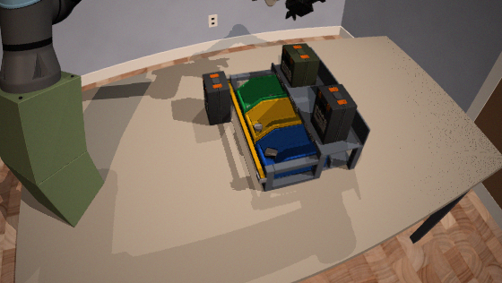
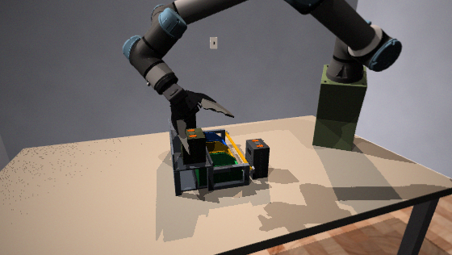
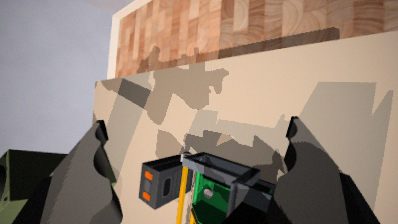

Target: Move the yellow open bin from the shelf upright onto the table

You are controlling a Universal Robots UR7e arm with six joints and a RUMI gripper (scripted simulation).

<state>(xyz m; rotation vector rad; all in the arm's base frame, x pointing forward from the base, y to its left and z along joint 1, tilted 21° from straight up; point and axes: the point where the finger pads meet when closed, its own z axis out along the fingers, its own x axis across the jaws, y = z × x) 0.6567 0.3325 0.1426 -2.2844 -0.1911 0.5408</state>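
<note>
Shelf: we see a low grey rack (image 1: 344, 148) standing on the beige surface (image 1: 179, 215), with an open front bay and a raised deck along one side.
Yellow bin: we find the yellow open bin (image 1: 272, 113) in the middle of the shelf's bay, between the green bin and the blue bin, touching both; it sits upright with its mouth facing up.
Yellow bin contents: we make out one small grey rounded part (image 1: 258, 127) near its front lip.
Green bin: we see the green bin (image 1: 261, 90) at the end of the row nearest the wall; in the wrist view its inside shows a pale mark, too small for us to name.
Blue bin: we see the blue bin (image 1: 287, 145) at the other end of the row, with a small dark grey block (image 1: 270, 152) lying in it.
Yellow bar: a long yellow strip (image 1: 244, 130) runs along the open edge of the bay, just beside all three bins.
Dark boxes on the shelf: two dark boxes with orange tabs stand on the raised deck, one at the far end (image 1: 299, 64) and one at the near end (image 1: 333, 112).
Dark box off the shelf: a third one (image 1: 216, 97) stands on the surface, touching or just beside the shelf's corner by the green bin; we cannot tell which.
Claw: we see the claw (image 2: 203, 117) hovering above the shelf, its two dark fingers spread fully wide with nothing between them.
Arm base: the arm rises from a green pedestal (image 1: 40, 143) at the surface's edge, well apart from the shelf.
</note>
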